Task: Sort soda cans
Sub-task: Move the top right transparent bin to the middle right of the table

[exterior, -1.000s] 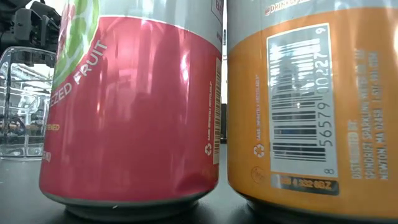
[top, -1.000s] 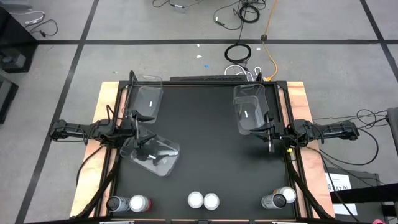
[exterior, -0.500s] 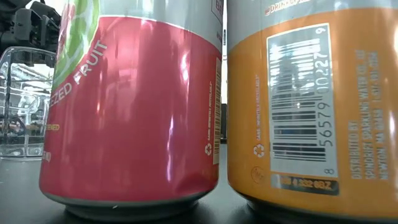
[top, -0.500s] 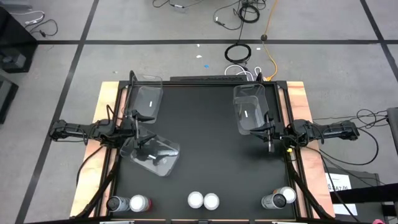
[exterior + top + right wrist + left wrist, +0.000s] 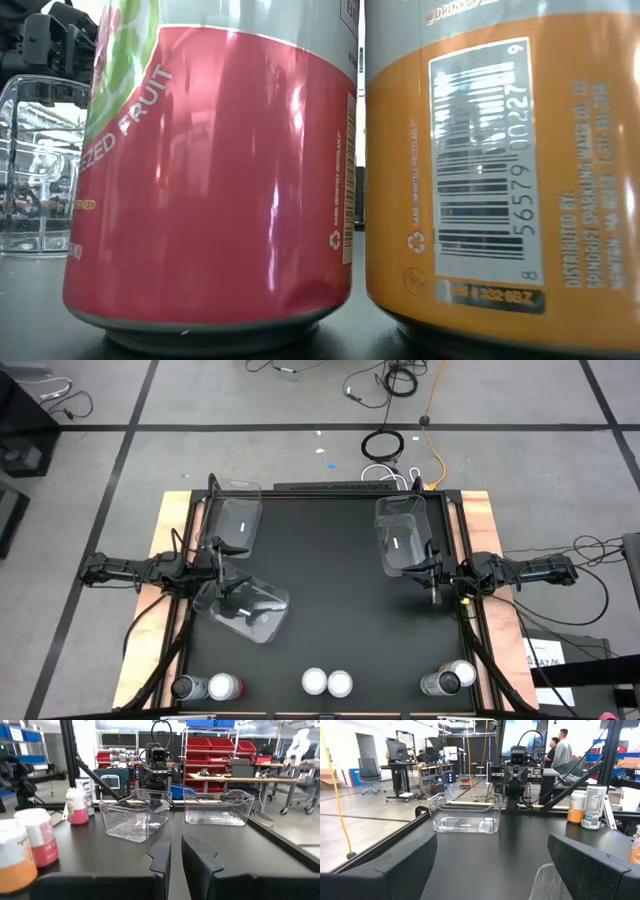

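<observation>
Soda cans stand upright in pairs along the table's near edge: one pair at the left [image 5: 205, 687], one in the middle [image 5: 327, 682], one at the right [image 5: 449, 680]. The low view is filled by the middle pair, a pink-red can [image 5: 210, 170] and an orange can [image 5: 500, 170]. My left gripper [image 5: 490, 870] hovers open at the table's left edge [image 5: 222, 568], pointing level across the table. My right gripper [image 5: 175, 852] hovers shut at the right edge [image 5: 430, 578], facing it. Neither is near a can.
Three clear plastic bins are on the black table: one at the far left [image 5: 232, 520], one at the far right [image 5: 402, 532], and one turned askew just in front of my left gripper [image 5: 248, 608]. People stand in the room beyond [image 5: 560, 747].
</observation>
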